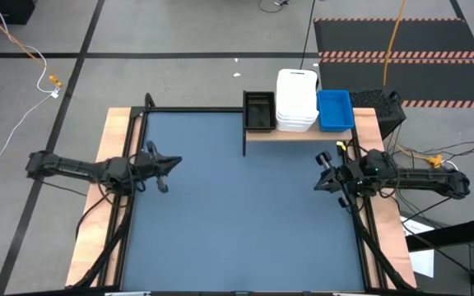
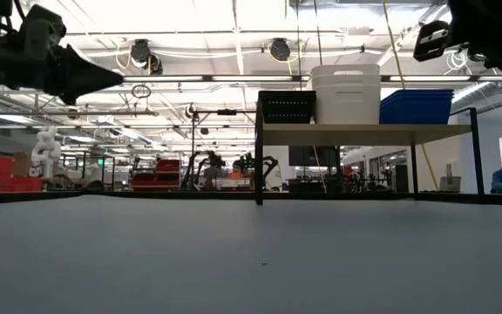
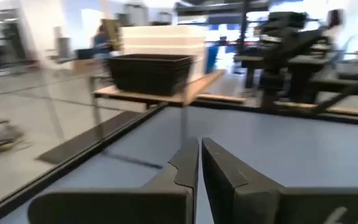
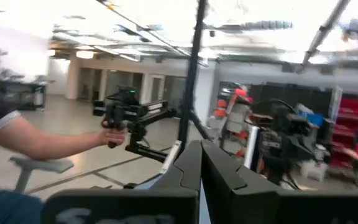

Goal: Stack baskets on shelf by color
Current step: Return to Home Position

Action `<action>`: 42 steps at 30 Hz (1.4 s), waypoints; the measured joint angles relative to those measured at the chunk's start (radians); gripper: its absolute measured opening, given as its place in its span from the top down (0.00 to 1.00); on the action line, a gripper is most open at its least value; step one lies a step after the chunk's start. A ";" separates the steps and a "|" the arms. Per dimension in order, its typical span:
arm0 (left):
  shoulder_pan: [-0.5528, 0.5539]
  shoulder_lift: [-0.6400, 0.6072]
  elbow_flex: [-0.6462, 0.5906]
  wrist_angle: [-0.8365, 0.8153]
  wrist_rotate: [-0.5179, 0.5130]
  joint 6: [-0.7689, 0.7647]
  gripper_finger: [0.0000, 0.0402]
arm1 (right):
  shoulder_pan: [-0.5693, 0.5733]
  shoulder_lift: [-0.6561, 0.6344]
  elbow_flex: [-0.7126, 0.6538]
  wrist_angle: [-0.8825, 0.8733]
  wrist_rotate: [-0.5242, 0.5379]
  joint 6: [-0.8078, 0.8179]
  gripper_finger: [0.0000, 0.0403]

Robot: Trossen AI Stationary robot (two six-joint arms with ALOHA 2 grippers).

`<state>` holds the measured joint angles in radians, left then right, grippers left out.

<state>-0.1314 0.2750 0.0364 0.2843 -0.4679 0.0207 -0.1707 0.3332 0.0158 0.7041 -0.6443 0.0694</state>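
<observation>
The wood-grain shelf [image 1: 299, 133] stands at the table's far edge, right of the middle. On it rest the black basket [image 1: 259, 110], a stack of white baskets [image 1: 296, 100] and a stack of blue baskets [image 1: 334, 109], side by side, also seen as the black basket [image 2: 287, 106], white stack [image 2: 345, 92] and blue stack [image 2: 416, 106]. My left gripper [image 1: 169, 167] hangs shut above the table's left side, touching nothing. My right gripper [image 1: 322, 174] hangs shut above the table's right side, near the shelf, also empty.
The dark blue-grey tabletop [image 1: 241, 214] lies bare between the arms. The shelf's black legs [image 2: 259, 166] stand on it at the far edge. A person's arm [image 4: 48, 140] holding a dark device shows in the room beyond the table.
</observation>
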 joint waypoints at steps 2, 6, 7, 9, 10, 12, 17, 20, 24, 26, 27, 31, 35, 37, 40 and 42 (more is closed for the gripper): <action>0.001 -0.038 0.000 -0.037 -0.040 0.000 0.94 | 0.000 0.004 0.000 -0.013 0.041 0.027 1.00; -0.001 -0.099 0.000 -0.076 -0.061 0.022 0.94 | 0.000 0.003 0.000 -0.021 0.038 0.030 1.00; -0.003 -0.111 0.000 -0.089 -0.061 0.023 0.94 | 0.000 0.002 0.000 -0.020 0.037 0.025 1.00; -0.013 -0.133 0.000 -0.139 -0.062 0.022 0.94 | 0.000 0.000 0.000 -0.017 0.041 0.019 1.00; -0.018 -0.143 0.000 -0.169 -0.061 0.022 0.94 | 0.000 0.000 -0.001 -0.008 0.041 0.021 1.00; -0.025 -0.163 0.000 -0.225 -0.063 0.012 0.94 | 0.000 0.000 -0.001 0.006 0.042 0.040 1.00; -0.031 -0.180 0.000 -0.202 -0.100 -0.023 0.94 | -0.047 -0.021 -0.001 -0.033 0.010 0.043 1.00; -0.046 -0.179 0.000 -0.208 -0.056 -0.009 0.94 | -0.110 -0.040 -0.001 -0.061 0.005 0.034 1.00; -0.062 -0.176 0.002 -0.297 -0.057 -0.005 0.94 | -0.185 -0.048 -0.001 -0.091 -0.069 0.029 1.00; -0.066 -0.156 0.006 -0.307 -0.056 -0.016 0.94 | -0.211 -0.048 -0.001 -0.117 -0.094 0.025 1.00; -0.068 -0.148 0.006 -0.309 -0.056 -0.027 0.94 | -0.218 -0.047 -0.001 -0.131 -0.094 0.024 1.00; -0.068 -0.122 0.006 -0.309 -0.056 -0.042 0.94 | -0.223 -0.042 -0.001 -0.217 -0.097 -0.010 1.00; -0.067 -0.097 -0.003 -0.279 0.037 -0.056 0.94 | -0.218 -0.034 -0.001 -0.272 -0.281 -0.059 1.00; -0.067 -0.095 -0.027 -0.205 0.210 -0.012 0.94 | -0.218 -0.030 -0.001 -0.267 -0.428 -0.067 1.00; -0.068 -0.086 -0.026 -0.124 0.362 0.065 0.94 | -0.218 -0.029 -0.001 -0.268 -0.478 -0.099 1.00; -0.063 -0.086 -0.026 -0.124 0.347 0.084 0.94 | -0.222 -0.028 -0.001 -0.268 -0.455 -0.124 1.00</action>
<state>-0.1944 0.1886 0.0109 0.1605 -0.1209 0.1048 -0.3926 0.3052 0.0151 0.4364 -1.0990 -0.0545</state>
